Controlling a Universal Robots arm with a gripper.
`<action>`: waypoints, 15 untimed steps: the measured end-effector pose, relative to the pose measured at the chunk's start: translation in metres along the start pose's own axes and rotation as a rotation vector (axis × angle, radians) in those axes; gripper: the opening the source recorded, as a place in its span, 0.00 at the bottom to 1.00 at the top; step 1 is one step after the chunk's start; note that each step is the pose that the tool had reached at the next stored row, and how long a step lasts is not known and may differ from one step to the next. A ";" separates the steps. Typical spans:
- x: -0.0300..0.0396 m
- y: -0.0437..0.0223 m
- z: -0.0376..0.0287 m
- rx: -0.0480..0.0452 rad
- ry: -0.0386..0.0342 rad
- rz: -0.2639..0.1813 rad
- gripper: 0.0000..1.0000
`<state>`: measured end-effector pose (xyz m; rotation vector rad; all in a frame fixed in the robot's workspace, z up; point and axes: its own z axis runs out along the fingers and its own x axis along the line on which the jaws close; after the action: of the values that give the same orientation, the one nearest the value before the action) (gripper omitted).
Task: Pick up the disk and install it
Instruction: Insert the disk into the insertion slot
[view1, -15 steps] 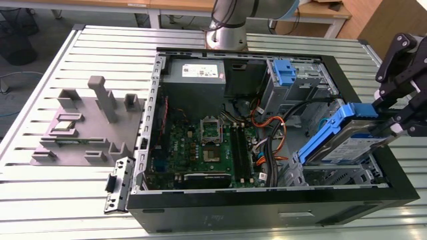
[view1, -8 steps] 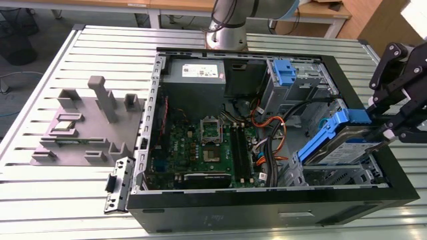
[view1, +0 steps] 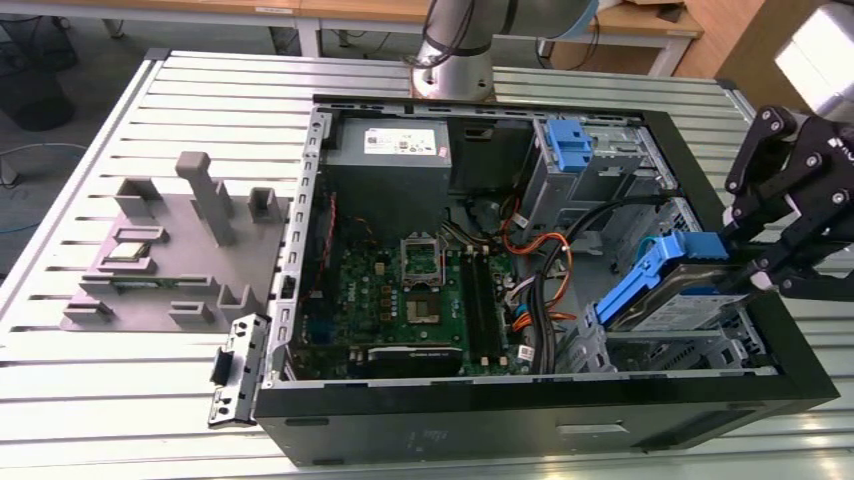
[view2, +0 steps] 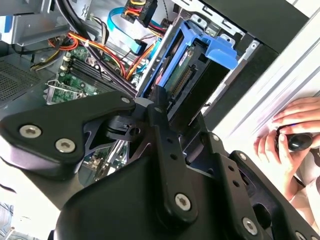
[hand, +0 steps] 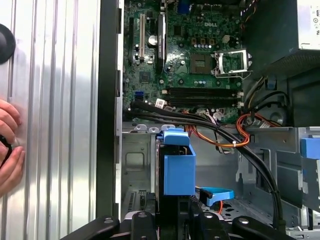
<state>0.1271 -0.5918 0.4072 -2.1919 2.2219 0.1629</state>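
2 fingers (view2: 161, 115) clamp the disk (view1: 687, 300) between them, tilted over the open computer case (view1: 534, 425).

Bright light glares off the slatted table (hand: 60, 125); the case (view1: 467, 420) is shadowed inside.

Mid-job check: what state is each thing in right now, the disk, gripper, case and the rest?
Disk, gripped, tilted, lower end in the bay at the exterior view's right, not seated.
Gripper, shut on the disk's raised end.
Case, on its side, open.
CPU socket, uncovered, no cooler on it.
Spare latch, upright in the far bay.
Hand, resting on the table beside the case.
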 end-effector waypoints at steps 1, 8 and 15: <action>0.0001 -0.0001 0.0017 0.0000 0.0001 0.000 0.35; 0.0012 -0.0009 0.0143 0.0000 0.0003 0.000 0.35; 0.0015 -0.0011 0.0178 0.0000 0.0007 0.000 0.35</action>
<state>0.1271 -0.5918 0.3894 -2.1923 2.2223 0.1622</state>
